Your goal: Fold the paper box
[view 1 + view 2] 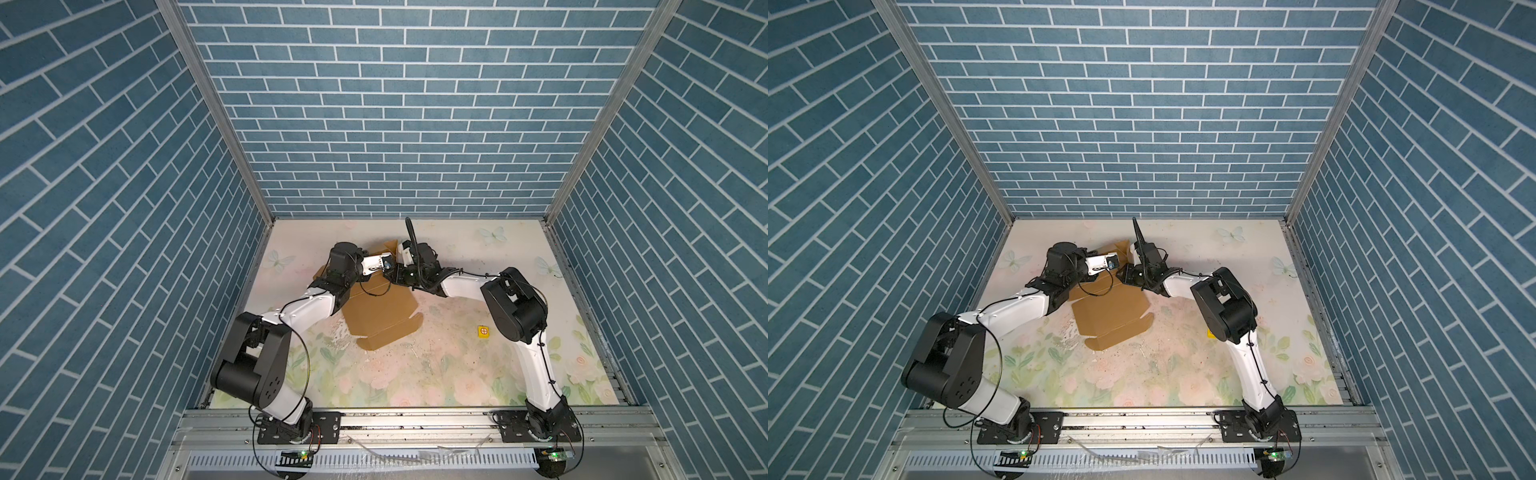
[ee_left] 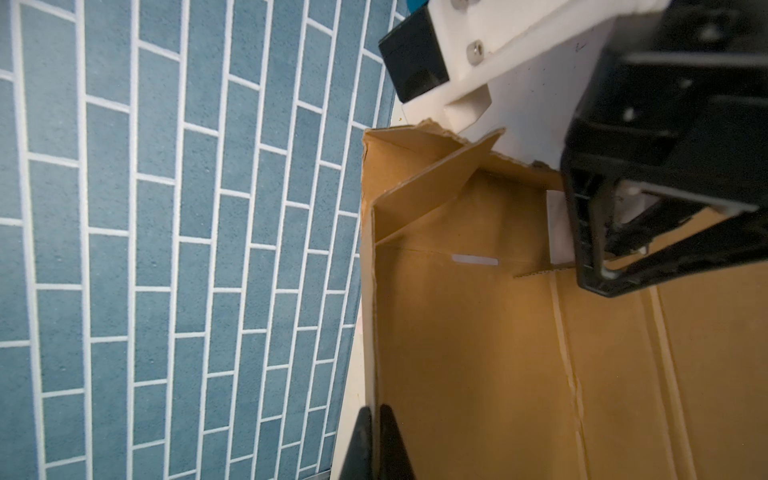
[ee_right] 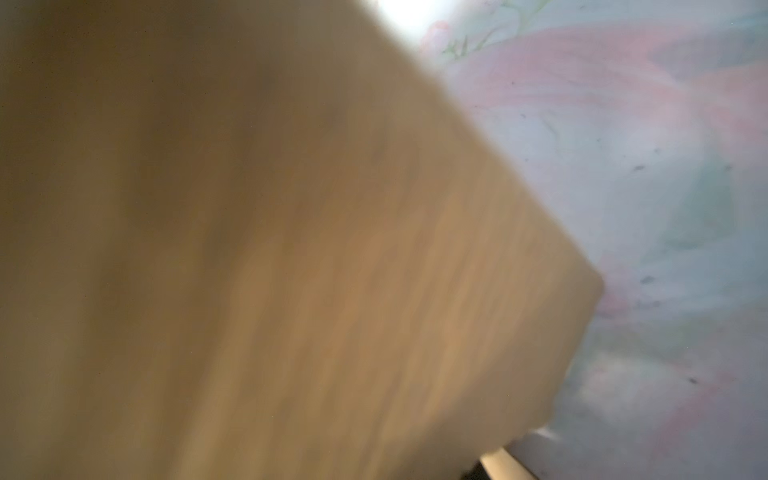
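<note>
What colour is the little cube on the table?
The cube is yellow with a red crossed circle, clearest in a top view.

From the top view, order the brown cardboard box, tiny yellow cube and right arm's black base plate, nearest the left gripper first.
1. Brown cardboard box, in the left gripper.
2. Tiny yellow cube, right side.
3. Black base plate, front right.

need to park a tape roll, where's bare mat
Free: near strip of mat between paper box and front rail; far right corner by the butterfly. Crowded: far middle, where left arm and right arm meet over the box.
</note>
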